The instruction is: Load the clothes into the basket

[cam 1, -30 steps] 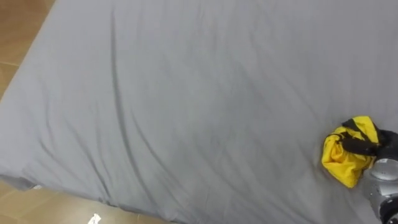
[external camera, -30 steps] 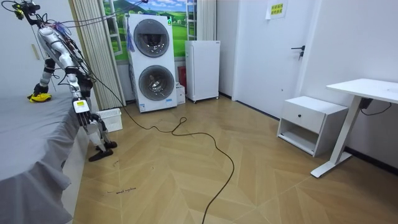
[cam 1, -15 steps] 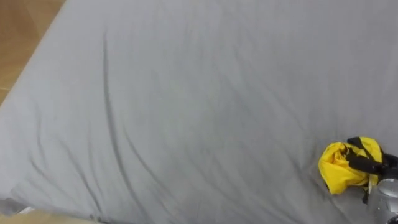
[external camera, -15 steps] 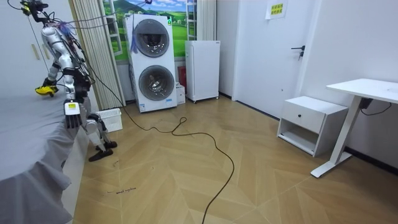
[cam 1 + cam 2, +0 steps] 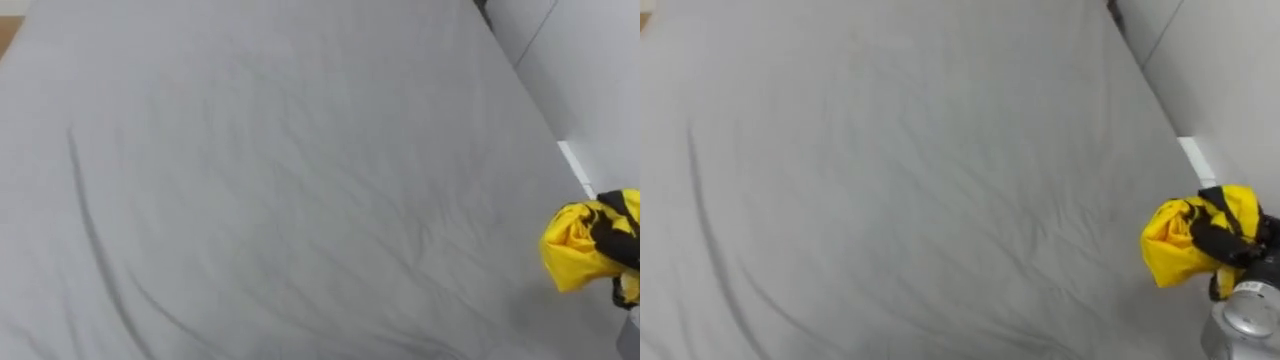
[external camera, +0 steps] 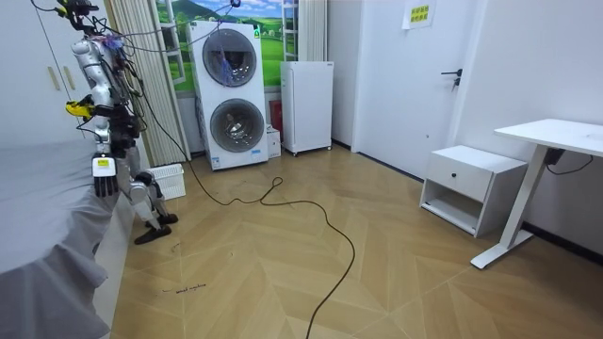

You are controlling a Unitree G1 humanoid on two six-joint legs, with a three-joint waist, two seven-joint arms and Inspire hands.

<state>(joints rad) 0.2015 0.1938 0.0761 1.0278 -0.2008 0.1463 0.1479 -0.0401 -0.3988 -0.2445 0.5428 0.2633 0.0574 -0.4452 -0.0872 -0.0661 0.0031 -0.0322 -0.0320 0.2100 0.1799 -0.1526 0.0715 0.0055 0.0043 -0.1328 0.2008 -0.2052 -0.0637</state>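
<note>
A yellow garment with black trim [image 5: 1178, 246] is bunched in my right hand [image 5: 1228, 243], whose dark fingers curl round it at the right edge of the eye views, above the grey bed sheet [image 5: 280, 180]. In the room view I stand upright at the bed's side, with the yellow garment [image 6: 75, 108] held at chest height. My left hand [image 6: 103, 183] hangs low by the bed's edge. A white slatted basket [image 6: 168, 181] stands on the floor just behind me, toward the room view's right.
The wide grey bed [image 6: 47, 217] lies along the room view's left, against a white wall [image 5: 600, 70]. A stacked washer and dryer [image 6: 229, 94], a white cabinet [image 6: 308, 105], a nightstand [image 6: 471, 188] and a desk [image 6: 551, 137] stand further off across the wooden floor.
I have straightened up from leaning over the bed, and my right hand has lifted the yellow garment off the sheet. The eye views have shifted toward the wall.
</note>
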